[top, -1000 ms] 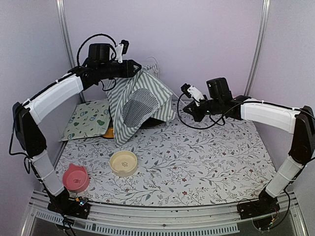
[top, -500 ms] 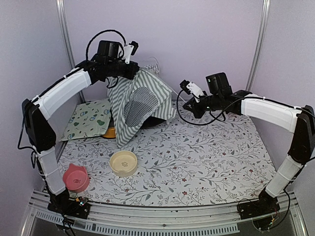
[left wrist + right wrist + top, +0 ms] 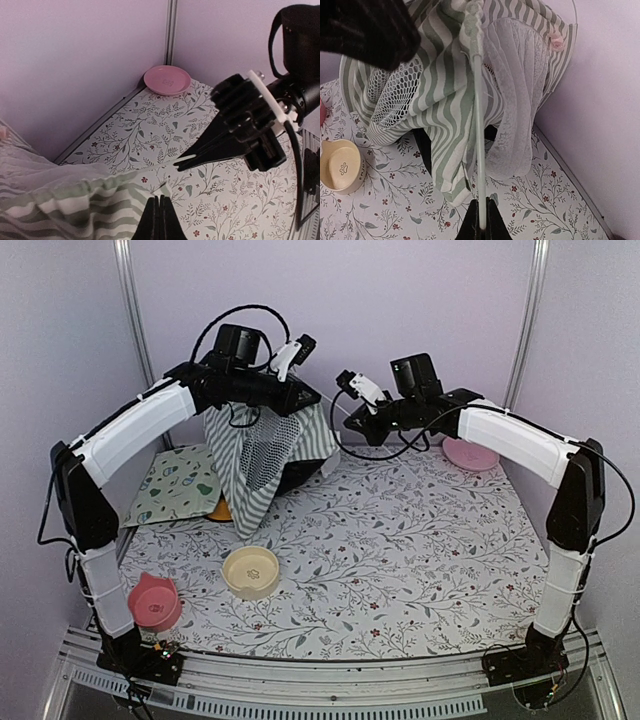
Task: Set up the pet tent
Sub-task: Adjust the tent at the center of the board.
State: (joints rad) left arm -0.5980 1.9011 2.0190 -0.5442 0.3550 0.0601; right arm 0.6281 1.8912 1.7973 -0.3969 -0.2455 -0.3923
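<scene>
The pet tent (image 3: 262,452), grey-green and white striped with a mesh panel, hangs in loose folds at the back left of the table. My left gripper (image 3: 303,400) is at its top. In the left wrist view the left gripper (image 3: 159,198) is shut, with a small white tab of the tent's striped hem (image 3: 90,200) pinched at its tips. My right gripper (image 3: 350,426) is just right of the tent top. Seen from the right wrist, the right gripper (image 3: 481,220) is shut on the end of a thin white pole (image 3: 478,125). The pole runs up into the tent's fabric sleeve (image 3: 470,20).
A cream mat (image 3: 178,483) lies left of the tent, with something orange (image 3: 221,509) at its edge. A cream bowl (image 3: 250,571) and a pink bowl (image 3: 153,602) stand near the front left. A pink plate (image 3: 470,453) sits at the back right by the wall.
My left gripper has shut and shifted right at the tent top. The right arm has swung left and up with the pole, uncovering the pink plate. The tent fabric has bunched narrower.
</scene>
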